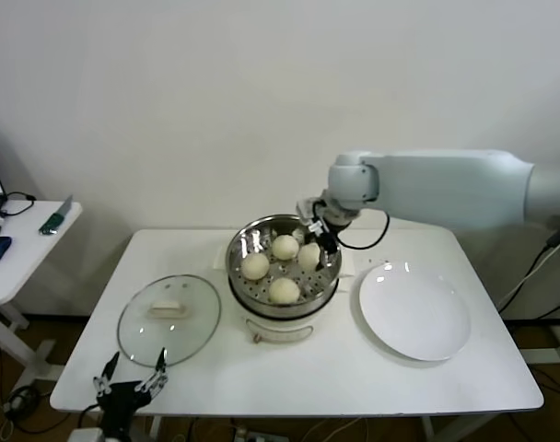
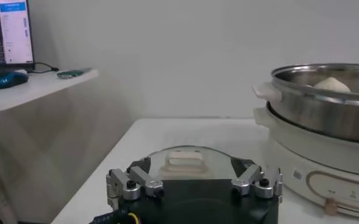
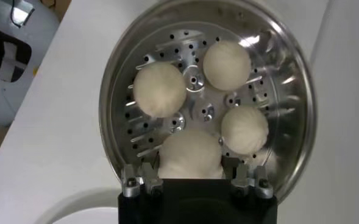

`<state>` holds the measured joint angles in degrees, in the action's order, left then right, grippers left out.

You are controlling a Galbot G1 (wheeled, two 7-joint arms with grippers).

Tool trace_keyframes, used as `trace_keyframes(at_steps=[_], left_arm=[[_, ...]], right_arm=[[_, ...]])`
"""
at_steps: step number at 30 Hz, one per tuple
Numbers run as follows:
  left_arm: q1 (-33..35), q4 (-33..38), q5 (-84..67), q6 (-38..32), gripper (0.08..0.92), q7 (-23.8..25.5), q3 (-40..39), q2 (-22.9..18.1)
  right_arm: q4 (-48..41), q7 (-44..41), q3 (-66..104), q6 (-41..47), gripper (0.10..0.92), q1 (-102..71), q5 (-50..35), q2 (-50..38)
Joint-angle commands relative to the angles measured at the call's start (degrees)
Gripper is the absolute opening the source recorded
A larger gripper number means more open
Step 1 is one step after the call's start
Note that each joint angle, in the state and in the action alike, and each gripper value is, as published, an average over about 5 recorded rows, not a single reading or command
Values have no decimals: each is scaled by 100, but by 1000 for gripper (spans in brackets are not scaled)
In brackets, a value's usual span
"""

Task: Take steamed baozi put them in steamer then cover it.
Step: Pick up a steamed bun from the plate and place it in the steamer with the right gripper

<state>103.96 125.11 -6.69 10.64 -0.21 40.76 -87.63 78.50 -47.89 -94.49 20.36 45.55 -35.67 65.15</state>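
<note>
Nearest, the idle left gripper (image 1: 130, 380) hangs with fingers apart before the glass lid (image 1: 168, 318), while the right gripper (image 3: 191, 178), fingers clamped on the fourth baozi (image 3: 190, 155) inside the steamer (image 1: 248, 241), risks dragging it out if it sticks.

We see the steamer (image 1: 283, 267) at the table's (image 1: 262, 378) centre, holding four steamed baozi (image 1: 284, 291). One bun (image 3: 190, 155) sits between the right gripper's (image 3: 194, 178) fingers (image 3: 139, 176). The lid (image 1: 169, 319) lies just beyond the left gripper's (image 1: 131, 378) fingertips; the plate (image 1: 414, 311) lies right of the steamer.
</note>
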Motion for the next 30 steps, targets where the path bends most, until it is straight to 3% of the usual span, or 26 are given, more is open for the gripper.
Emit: trace_keyframes(at_steps=[1, 19, 27, 30], left_arm=[[-17, -19, -8, 9, 823, 0, 4, -3], [-49, 6, -35, 66, 823, 4, 21, -25], [-28, 17, -32, 64, 823, 3, 9, -23], [-22, 34, -24, 71, 823, 5, -3, -20]], right_arm=[[-307, 253, 43, 220, 679, -612, 73, 194], [-526, 392, 239, 320, 679, -787, 200, 230], [-416, 254, 308, 168, 807, -634, -22, 54], [-401, 120, 326, 53, 820, -392, -215, -61]])
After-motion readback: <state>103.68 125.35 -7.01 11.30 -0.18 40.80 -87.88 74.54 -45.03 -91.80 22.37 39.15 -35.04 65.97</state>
